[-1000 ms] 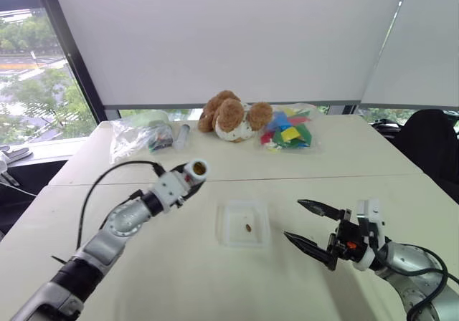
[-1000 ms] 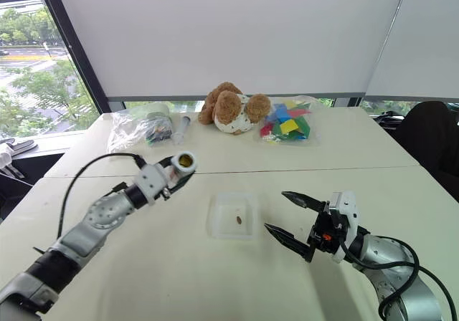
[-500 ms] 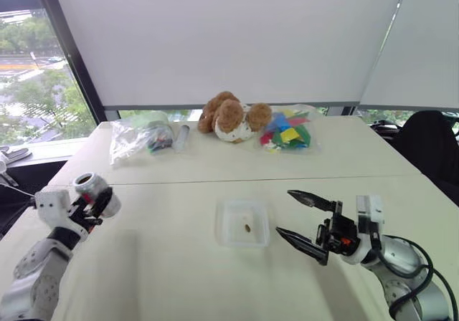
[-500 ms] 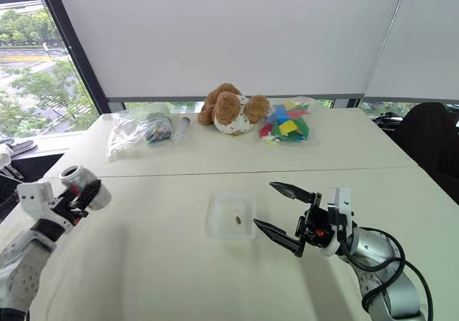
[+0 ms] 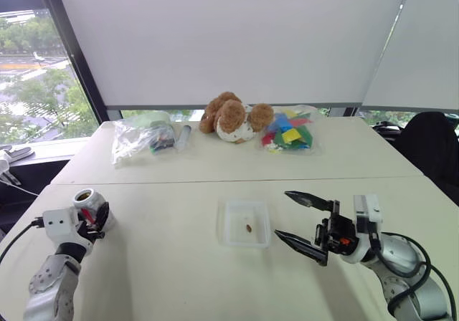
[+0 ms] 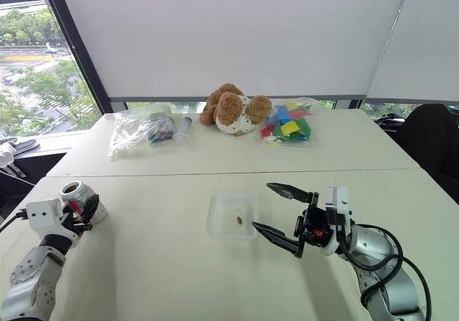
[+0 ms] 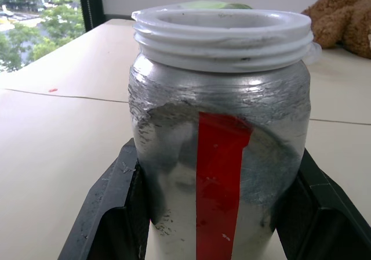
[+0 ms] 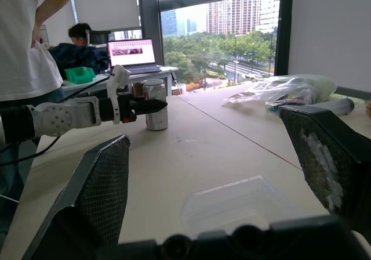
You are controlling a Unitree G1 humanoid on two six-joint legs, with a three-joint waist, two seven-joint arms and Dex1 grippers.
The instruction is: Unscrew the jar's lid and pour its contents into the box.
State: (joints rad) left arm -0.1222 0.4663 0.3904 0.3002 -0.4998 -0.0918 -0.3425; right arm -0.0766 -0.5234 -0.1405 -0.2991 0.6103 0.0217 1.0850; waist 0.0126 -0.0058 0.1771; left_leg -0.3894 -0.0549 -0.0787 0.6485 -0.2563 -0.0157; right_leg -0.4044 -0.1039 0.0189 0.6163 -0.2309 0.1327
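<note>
The jar (image 5: 88, 204), silvery with a red stripe, stands upright near the table's left edge, its white threaded mouth uncovered. My left gripper (image 5: 97, 217) is shut on it, the black fingers (image 7: 113, 213) pressing both sides of the jar (image 7: 220, 155). The lid is out of view. The box (image 5: 224, 224), a shallow clear tray, lies mid-table with the contents (image 5: 248, 228), one small brown pellet, inside. My right gripper (image 5: 282, 213) hovers open just right of the box, pointing toward it, with nothing between its fingers.
A teddy bear (image 5: 233, 117), a bag of coloured pieces (image 5: 288, 133), a clear bag (image 5: 140, 136) and a clear tube (image 5: 183, 136) line the table's far side. A black chair (image 5: 430, 142) stands at the right. A person (image 8: 35, 39) and a laptop (image 8: 133, 54) are beyond the left edge.
My left arm has swung left and down from beside the box, carrying the jar, which has turned from tilted to upright. The right gripper stays open in much the same place.
</note>
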